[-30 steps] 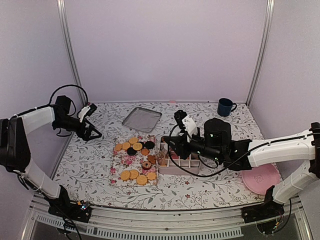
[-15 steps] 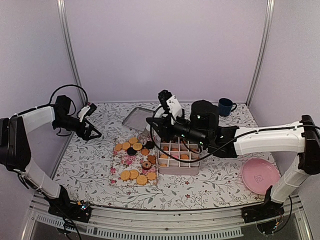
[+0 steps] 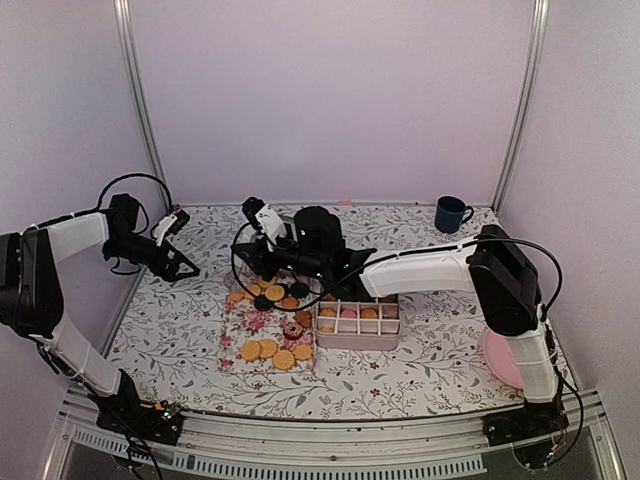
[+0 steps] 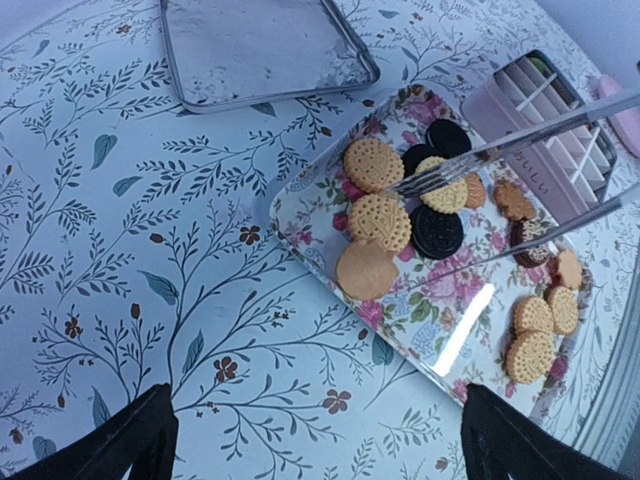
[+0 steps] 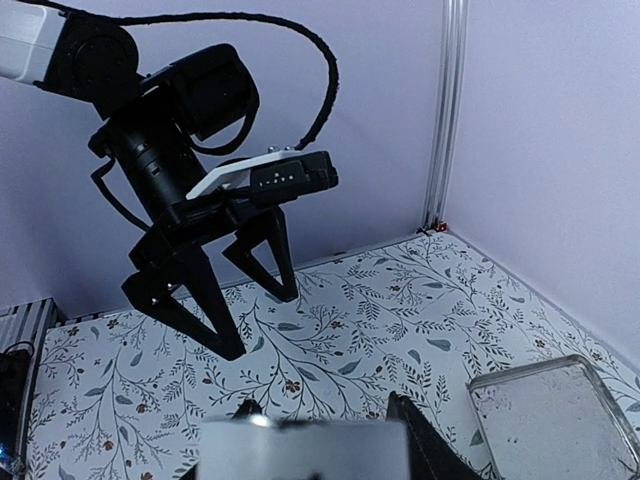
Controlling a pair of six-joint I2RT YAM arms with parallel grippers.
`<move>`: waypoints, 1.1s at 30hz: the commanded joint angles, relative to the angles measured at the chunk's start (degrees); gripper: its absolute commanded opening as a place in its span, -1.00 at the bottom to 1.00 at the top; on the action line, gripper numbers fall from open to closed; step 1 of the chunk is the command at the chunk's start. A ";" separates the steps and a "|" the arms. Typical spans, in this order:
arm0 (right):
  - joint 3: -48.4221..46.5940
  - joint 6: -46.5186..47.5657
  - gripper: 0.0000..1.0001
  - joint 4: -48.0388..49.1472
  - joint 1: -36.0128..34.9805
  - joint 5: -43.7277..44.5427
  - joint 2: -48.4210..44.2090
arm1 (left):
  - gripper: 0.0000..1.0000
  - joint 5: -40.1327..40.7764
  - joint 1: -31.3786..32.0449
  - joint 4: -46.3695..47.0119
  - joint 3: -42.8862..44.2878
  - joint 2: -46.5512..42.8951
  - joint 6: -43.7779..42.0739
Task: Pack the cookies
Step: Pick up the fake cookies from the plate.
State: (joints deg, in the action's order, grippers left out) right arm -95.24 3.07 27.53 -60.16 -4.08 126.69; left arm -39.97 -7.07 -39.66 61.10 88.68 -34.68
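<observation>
Golden-orange cookies [image 3: 274, 352] lie flat in a row at the near end of the floral tray [image 3: 240, 335]; just to the tray's right stands the pink divided box [image 3: 358, 338], with a few biscuits in its compartments; farther along the tray sits the far cluster [image 3: 268, 290], orange mixed with dark ones; the tray's long axis runs near to far, so both groups line up along it; over that cluster hangs the right gripper [image 3: 245, 248], reaching across from the right and pointing leftward, so the cookies lie below it and a little nearward; its fingers [image 5: 420, 440] stand apart in the wrist view, but a pale blur fills the gap and I cannot tell whether anything is held; the left gripper [image 3: 185, 268] hovers well apart to the tray's left, jaws spread wide and empty; I judge the right arm the nearer one for the next pick, needing mainly a downward tilt; beyond lie the steel tray [image 3: 284, 238] and the blue mug [image 3: 451, 213].
</observation>
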 commanded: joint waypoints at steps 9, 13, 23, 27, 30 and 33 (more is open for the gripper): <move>-10.47 -2.98 -0.17 3.04 2.86 -3.50 10.89 | 0.99 0.15 -0.93 -0.59 -1.05 -1.93 -0.83; -11.90 -5.44 -0.17 3.09 3.19 -4.62 12.70 | 0.98 0.32 -1.00 -0.55 -1.14 -2.07 -1.00; -11.13 -8.11 -0.23 2.71 3.24 -7.83 13.05 | 0.98 0.87 -1.18 -0.81 -0.98 -2.38 -1.62; -8.49 -8.26 -0.27 2.81 3.12 -7.72 11.10 | 0.98 0.63 -1.19 -0.84 -0.98 -2.21 -1.62; -7.00 -8.21 -0.39 2.89 2.95 -7.42 9.66 | 0.98 0.43 -1.19 -0.81 -0.90 -1.98 -1.54; -6.32 -8.33 -0.51 2.97 2.88 -6.84 8.74 | 0.98 0.24 -1.19 -0.86 -0.85 -2.07 -1.41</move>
State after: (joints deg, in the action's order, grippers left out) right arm -103.13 -4.62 30.55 -57.21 -10.87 138.43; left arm -39.18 -7.64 -39.83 60.27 87.96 -35.57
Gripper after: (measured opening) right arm 0.274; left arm 0.993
